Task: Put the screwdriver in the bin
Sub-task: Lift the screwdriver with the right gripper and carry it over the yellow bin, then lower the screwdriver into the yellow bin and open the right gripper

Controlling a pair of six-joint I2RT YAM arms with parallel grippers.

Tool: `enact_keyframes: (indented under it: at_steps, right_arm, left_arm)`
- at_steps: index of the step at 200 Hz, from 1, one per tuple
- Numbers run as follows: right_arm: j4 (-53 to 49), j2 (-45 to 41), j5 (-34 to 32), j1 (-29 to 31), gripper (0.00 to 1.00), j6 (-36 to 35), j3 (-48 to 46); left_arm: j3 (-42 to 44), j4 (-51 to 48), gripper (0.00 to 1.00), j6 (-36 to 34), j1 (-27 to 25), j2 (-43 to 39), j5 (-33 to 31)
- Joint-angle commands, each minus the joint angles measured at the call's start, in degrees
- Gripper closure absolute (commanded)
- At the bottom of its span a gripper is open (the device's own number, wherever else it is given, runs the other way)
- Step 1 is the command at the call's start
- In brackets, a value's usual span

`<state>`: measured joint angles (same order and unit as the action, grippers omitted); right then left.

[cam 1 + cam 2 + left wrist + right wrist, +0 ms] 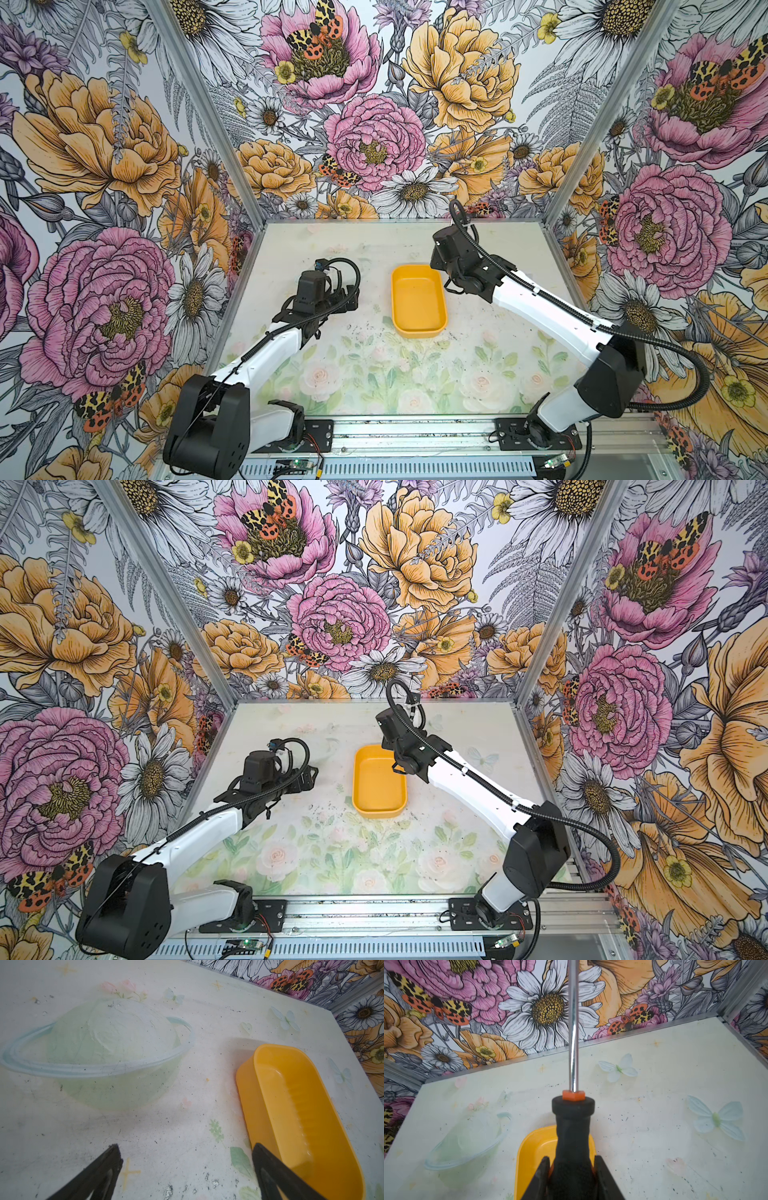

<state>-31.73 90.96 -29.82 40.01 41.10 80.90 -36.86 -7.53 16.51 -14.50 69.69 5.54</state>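
The right arm reaches from its base at the near right edge of the worktop (478, 332) up and leftward, its white forearm slanting toward the far right corner of the bin (419, 301), with the wrist bent over that corner. In the right wrist view the right gripper (572, 1169) has its fingers (604, 1178) clamped on the black handle of the screwdriver (573, 1126), whose shiny shaft points away toward the far wall; the handle hangs above the bin (533, 1151). In both top views the wrist hides the tool.

The left arm stretches from the near left base, forearm angled rightward and low, wrist folded left of the bin (378, 781). The left gripper (187, 1159) has its fingers (104, 1167) spread wide and empty over bare worktop, one tip just beside the bin's (301, 1105) near wall.
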Motion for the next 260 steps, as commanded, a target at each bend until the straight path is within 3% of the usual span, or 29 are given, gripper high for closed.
enact_keyframes:
  at_steps: [1, 138, 260]
  right_arm:
    - [-1.03, 2.15, -1.53, 1.82, 1.00, 2.30, 0.79]
    - [-2.34, 11.41, 9.02, 7.00, 1.00, 7.54, -6.44]
    - [-2.33, 13.41, 11.11, 9.30, 1.00, 9.02, -9.37]
  left_arm:
    - [0.19, 0.65, 0.01, -0.75, 0.01, -0.28, -0.82]
    - [0.06, 1.55, 0.01, -0.66, 0.00, 2.31, -0.35]
    - [0.06, 1.51, 0.01, -0.52, -0.09, 2.64, -0.30]
